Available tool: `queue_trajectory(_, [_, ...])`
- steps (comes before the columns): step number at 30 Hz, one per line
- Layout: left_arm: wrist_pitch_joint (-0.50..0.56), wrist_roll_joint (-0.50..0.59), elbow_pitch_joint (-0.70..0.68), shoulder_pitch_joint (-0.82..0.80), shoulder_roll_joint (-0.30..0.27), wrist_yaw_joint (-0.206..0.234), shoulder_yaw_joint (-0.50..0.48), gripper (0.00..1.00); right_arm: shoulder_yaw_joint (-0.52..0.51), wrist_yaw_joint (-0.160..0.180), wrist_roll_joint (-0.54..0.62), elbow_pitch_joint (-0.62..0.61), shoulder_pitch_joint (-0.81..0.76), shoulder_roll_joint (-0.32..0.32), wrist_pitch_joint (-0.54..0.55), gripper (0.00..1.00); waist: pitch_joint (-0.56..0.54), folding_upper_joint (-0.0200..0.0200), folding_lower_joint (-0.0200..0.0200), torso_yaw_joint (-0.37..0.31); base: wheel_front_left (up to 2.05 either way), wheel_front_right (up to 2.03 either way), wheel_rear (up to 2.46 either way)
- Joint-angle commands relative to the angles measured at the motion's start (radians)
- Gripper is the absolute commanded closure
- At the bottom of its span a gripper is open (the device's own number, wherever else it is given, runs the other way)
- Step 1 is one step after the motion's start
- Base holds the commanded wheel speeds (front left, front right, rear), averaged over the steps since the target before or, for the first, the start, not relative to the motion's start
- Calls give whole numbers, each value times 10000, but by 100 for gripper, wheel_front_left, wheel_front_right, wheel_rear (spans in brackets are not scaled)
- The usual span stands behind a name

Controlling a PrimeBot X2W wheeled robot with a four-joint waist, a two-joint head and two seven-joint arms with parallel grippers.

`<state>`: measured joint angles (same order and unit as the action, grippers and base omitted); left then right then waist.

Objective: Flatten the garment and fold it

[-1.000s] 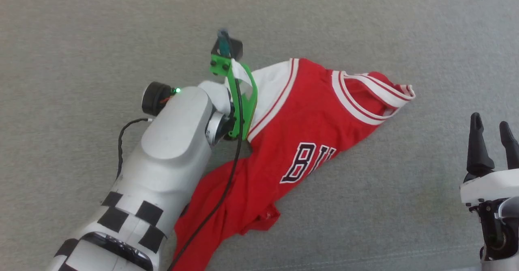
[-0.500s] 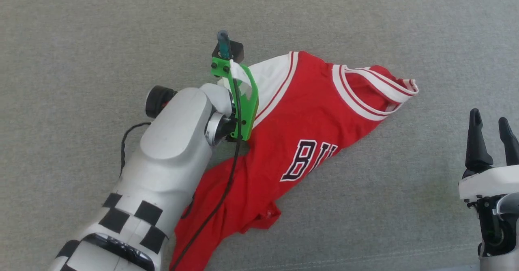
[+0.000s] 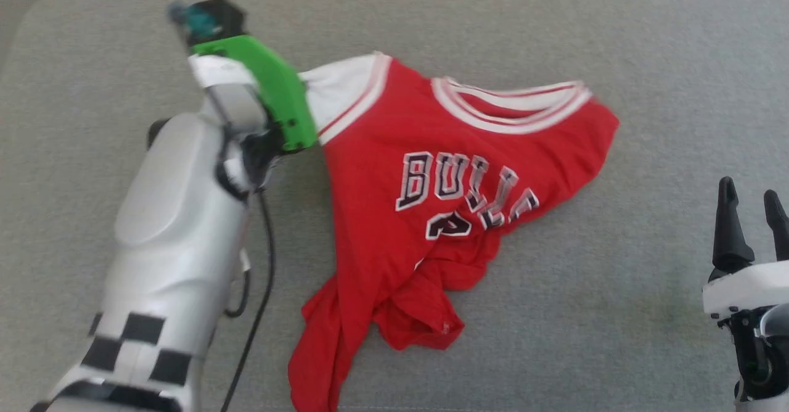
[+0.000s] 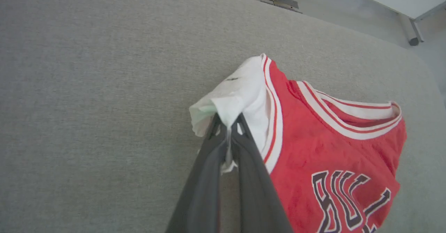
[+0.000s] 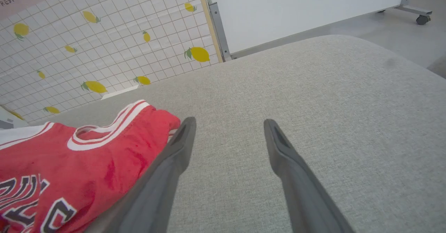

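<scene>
- Garment (image 3: 456,171): red jersey lying face up on the grey cushion (image 3: 666,54). It is partly spread and the chest lettering can be read. The lower body is bunched and twisted well below the collar (image 3: 508,100).
- Long axis: runs from the collar down to the crumpled hem (image 3: 394,325), which lies skewed to the robot's left of the collar.
- White sleeve (image 4: 244,93): left of the collar, drawn into a peak.
- Left gripper (image 4: 228,123): left of the collar, jaws pinched together on the sleeve's edge, with fabric wedged between the fingers.
- Right gripper (image 5: 229,123): right of and below the collar, apart from the cloth, jaws spread wide and holding nothing.
- Judgement: the shoulder right of the collar looks tucked under and is nearer the right arm. Flattening likely depends on that arm pulling it away from the left gripper.
</scene>
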<state>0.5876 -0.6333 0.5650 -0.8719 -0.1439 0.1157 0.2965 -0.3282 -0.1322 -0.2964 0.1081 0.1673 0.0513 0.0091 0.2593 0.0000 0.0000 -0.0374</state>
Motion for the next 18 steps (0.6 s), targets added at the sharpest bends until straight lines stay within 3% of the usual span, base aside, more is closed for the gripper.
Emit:
queue_trajectory(1, [-144,-212,-266,584,-280,217,-272,100,-21,15,99,-86,-151,-10,56,0,-427,0,0,596,0,0,0])
queue_trajectory(10, [-551,-1033,-2122,4266,-936,1421,-1742,100,68,15,221,-391,-351,-10,392,0,-679,0,0,1274,0,0,0])
queue_trajectory(18, [-799,-1679,-3039,6952,-487,1831,-2254,100,248,15,210,-510,-330,-11,563,0,-649,0,0,1411,0,0,0])
